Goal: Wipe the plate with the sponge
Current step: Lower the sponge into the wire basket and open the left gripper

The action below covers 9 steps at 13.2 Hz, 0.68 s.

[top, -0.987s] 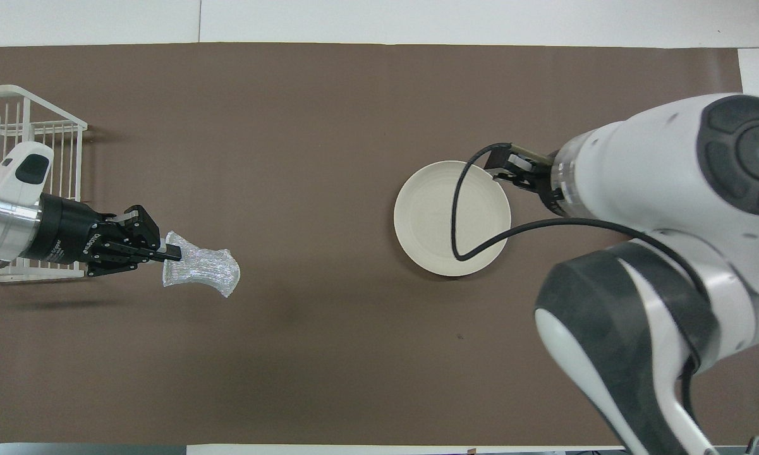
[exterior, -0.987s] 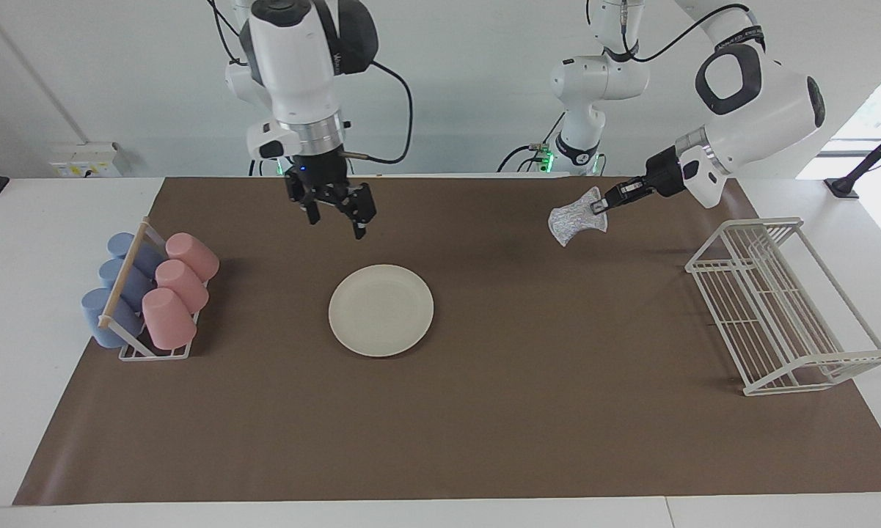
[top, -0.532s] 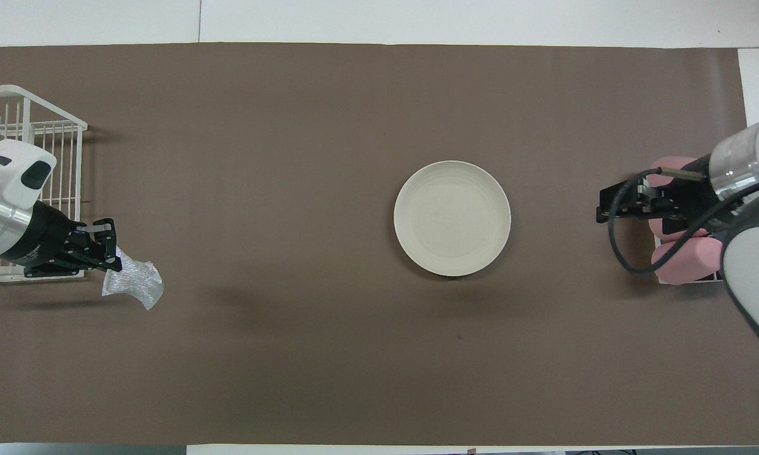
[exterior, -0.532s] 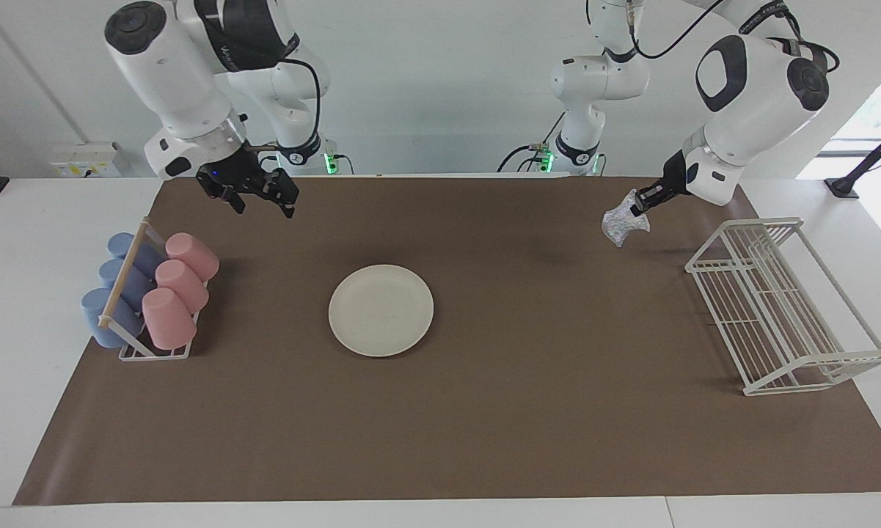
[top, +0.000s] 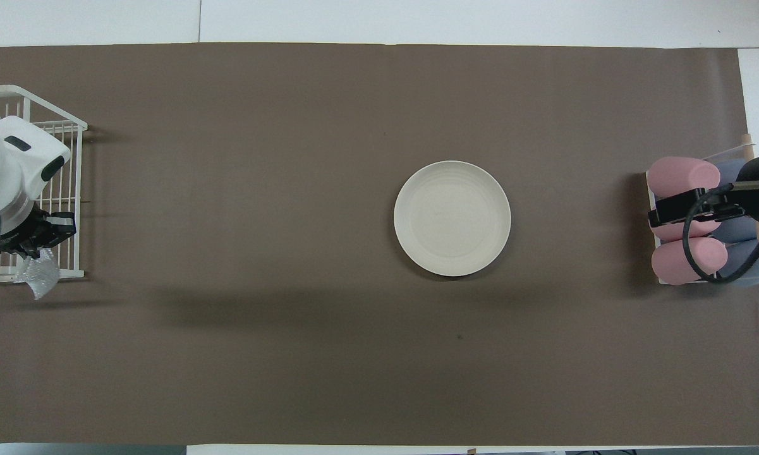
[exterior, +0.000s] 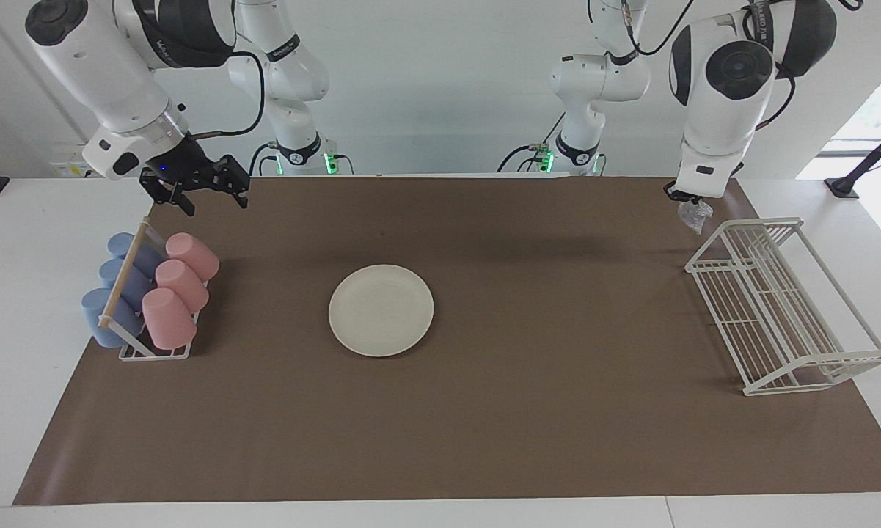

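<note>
The cream-white plate [exterior: 381,310] [top: 452,218] lies flat in the middle of the brown mat, with nothing on it. My left gripper [exterior: 687,199] [top: 36,254] is shut on the crinkly silvery sponge [exterior: 695,215] [top: 38,279]. The sponge hangs from it above the corner of the white wire rack [exterior: 777,308] [top: 44,136] at the left arm's end of the table. My right gripper [exterior: 216,204] [top: 686,212] is open and holds nothing, raised over the cup rack at the right arm's end. Both grippers are well away from the plate.
A low rack with pink cups [exterior: 180,290] [top: 682,177] and blue cups [exterior: 114,293] lying on their sides stands at the right arm's end. The brown mat [exterior: 484,440] covers most of the table.
Both arms have swung outward. The left gripper carried the sponge from over the mat to the wire rack. The right gripper moved from above the plate to over the cup rack.
</note>
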Each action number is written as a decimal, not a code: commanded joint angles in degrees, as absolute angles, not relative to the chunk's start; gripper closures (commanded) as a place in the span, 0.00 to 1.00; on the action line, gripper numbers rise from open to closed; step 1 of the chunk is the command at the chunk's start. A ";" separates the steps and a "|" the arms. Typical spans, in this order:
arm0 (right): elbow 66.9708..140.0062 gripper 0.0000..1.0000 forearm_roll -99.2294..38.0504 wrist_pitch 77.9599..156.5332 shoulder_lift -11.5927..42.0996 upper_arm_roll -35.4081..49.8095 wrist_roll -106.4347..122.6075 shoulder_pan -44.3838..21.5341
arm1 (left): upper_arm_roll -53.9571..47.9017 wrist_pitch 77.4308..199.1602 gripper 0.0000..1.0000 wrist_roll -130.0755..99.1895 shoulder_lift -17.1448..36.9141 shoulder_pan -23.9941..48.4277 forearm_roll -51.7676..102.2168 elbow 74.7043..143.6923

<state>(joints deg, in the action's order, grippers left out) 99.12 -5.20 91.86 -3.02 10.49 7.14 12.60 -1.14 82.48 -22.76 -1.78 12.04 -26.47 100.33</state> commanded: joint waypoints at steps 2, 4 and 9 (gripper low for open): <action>93.63 0.00 -0.91 92.11 -0.45 11.16 9.31 9.34 | -1.14 82.17 1.00 -23.29 -0.53 14.32 -40.92 98.87; 90.36 0.00 5.08 91.58 1.40 11.16 10.11 5.91 | -1.14 84.37 1.00 -23.38 2.18 14.50 -47.87 99.23; 93.51 0.00 3.35 89.22 -0.08 -4.81 4.75 -8.08 | -0.88 94.29 1.00 -23.38 7.47 11.97 -62.03 101.32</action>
